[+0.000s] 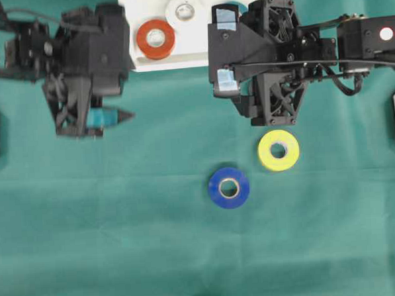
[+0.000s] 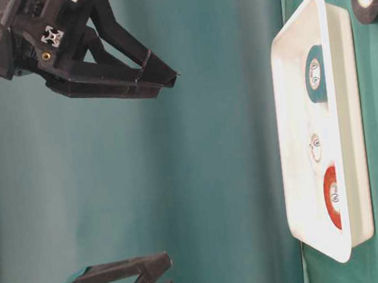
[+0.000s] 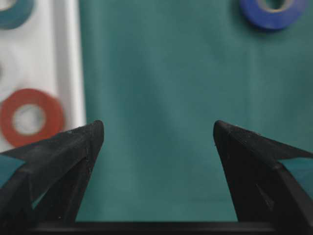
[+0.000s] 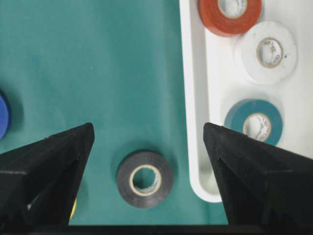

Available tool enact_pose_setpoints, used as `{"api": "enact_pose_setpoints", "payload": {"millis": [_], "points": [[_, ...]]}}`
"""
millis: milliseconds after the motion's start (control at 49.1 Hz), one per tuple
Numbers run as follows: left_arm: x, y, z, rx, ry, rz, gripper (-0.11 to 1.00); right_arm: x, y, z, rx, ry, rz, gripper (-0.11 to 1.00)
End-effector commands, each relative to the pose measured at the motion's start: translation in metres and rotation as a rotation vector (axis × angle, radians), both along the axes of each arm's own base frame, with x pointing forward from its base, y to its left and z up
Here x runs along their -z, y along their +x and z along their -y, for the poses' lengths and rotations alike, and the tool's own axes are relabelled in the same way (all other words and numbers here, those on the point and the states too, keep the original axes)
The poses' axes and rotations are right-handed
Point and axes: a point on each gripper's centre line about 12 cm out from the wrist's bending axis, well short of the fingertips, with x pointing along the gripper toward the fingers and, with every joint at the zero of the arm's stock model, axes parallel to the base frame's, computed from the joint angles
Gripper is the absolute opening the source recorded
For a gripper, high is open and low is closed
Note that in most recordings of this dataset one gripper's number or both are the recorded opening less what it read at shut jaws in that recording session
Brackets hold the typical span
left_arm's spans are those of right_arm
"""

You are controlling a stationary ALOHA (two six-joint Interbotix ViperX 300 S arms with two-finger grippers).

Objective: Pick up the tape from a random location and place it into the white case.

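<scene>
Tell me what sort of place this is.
Most likely a robot lab tabletop set up for sorting practice: a green cloth covers the surface, two black arms with open grippers hang over it, and coloured tape rolls lie on the cloth and in a white case.

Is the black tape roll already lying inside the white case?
No, in the right wrist view the black tape roll lies on the green cloth, just outside the white case.
</scene>
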Motion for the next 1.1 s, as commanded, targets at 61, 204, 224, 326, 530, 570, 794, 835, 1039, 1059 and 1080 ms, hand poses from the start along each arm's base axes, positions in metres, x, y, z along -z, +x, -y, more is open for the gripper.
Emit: {"api": "enact_pose_setpoints", "payload": {"millis": [61, 204, 224, 326, 530, 570, 794, 835, 1039, 1059, 1080], "points": [[-0.010, -0.002, 0.019, 0.020, -0.031, 0.034, 0.98, -0.011, -0.001, -0.001, -0.004, -0.002, 0.037, 0.90], [-0.010, -0.004, 0.022, 0.018, -0.041, 0.033, 0.98, -0.011, -0.001, -0.001, -0.004, 0.000, 0.037, 0.90], [-0.010, -0.004, 0.022, 0.018, -0.041, 0.033, 0.98, -0.012, 0.000, -0.001, -0.005, -0.002, 0.041, 0.90], [-0.011, -0.006, 0.021, 0.017, -0.040, 0.038, 0.98, -0.012, 0.000, -0.001, -0.006, -0.002, 0.044, 0.90], [-0.010, -0.007, 0.021, 0.016, -0.040, 0.041, 0.98, -0.012, 0.000, -0.001, -0.006, -0.002, 0.044, 0.90], [-0.010, -0.007, 0.021, 0.016, -0.040, 0.041, 0.98, -0.012, -0.001, -0.001, -0.005, -0.002, 0.041, 0.90], [-0.011, -0.009, 0.020, 0.014, -0.040, 0.046, 0.98, -0.012, -0.008, -0.001, -0.006, -0.002, 0.044, 0.90], [-0.011, -0.009, 0.020, 0.014, -0.040, 0.046, 0.98, -0.011, -0.011, -0.001, -0.005, -0.001, 0.045, 0.90], [-0.011, -0.015, 0.017, 0.003, -0.042, 0.058, 0.98, -0.012, -0.026, -0.001, -0.007, 0.002, 0.071, 0.90], [-0.011, -0.015, 0.017, 0.005, -0.039, 0.063, 0.98, -0.012, -0.027, -0.002, -0.008, 0.002, 0.072, 0.90], [-0.011, -0.015, 0.017, 0.005, -0.039, 0.066, 0.98, -0.012, -0.029, -0.002, -0.009, 0.002, 0.078, 0.90]]}}
